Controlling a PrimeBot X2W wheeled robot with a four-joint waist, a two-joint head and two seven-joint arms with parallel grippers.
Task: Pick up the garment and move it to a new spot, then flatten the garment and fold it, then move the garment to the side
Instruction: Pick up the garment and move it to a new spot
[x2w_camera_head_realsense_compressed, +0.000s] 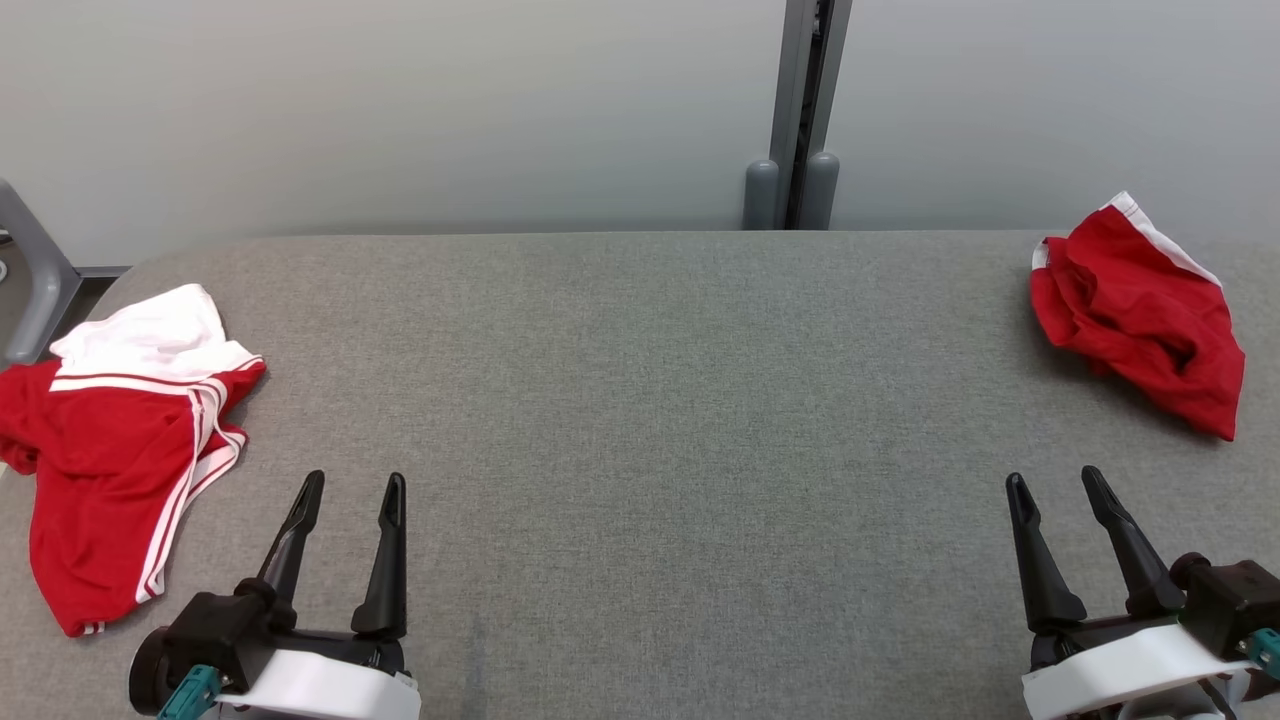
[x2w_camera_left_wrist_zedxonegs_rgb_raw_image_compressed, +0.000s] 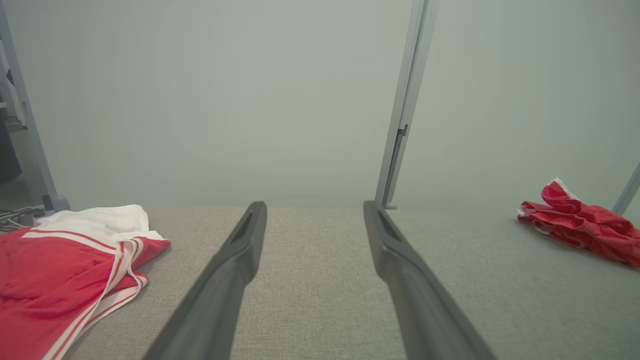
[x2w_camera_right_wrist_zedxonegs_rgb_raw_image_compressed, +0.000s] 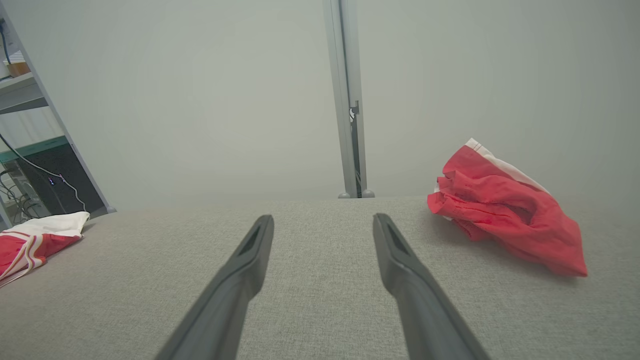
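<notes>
Head view: you look down on a grey woven-fabric table top (x2w_camera_head_realsense_compressed: 640, 400), with both grippers low at its near edge and their fingers pointing toward the far side.
Left gripper: your left gripper (x2w_camera_head_realsense_compressed: 355, 480) sits over bare cloth toward the table's left end. Its two long dark fingers stand wide apart with nothing between them.
Right gripper: your right gripper (x2w_camera_head_realsense_compressed: 1052, 476) sits over bare cloth toward the right end, fingers equally wide and holding nothing.
Striped garment: a red fabric garment with white side stripes and a white panel (x2w_camera_head_realsense_compressed: 110, 450) lies partly spread at the table's left end. It is just to the left of the left gripper and apart from it, with the white panel on the far side.
Crumpled garment: a crumpled red fabric garment with a white edge (x2w_camera_head_realsense_compressed: 1140, 320) lies bunched at the far right of the table, beyond the right gripper and clear of it.
Task's piece: you cannot tell from these pictures which of the two garments is meant. The two lie well apart, at opposite ends.
Wrist views: each shows its own two fingers spread over bare grey cloth.
Background: a grey upright metal post (x2w_camera_head_realsense_compressed: 800, 110) stands behind the table's far edge, against a pale wall.
</notes>
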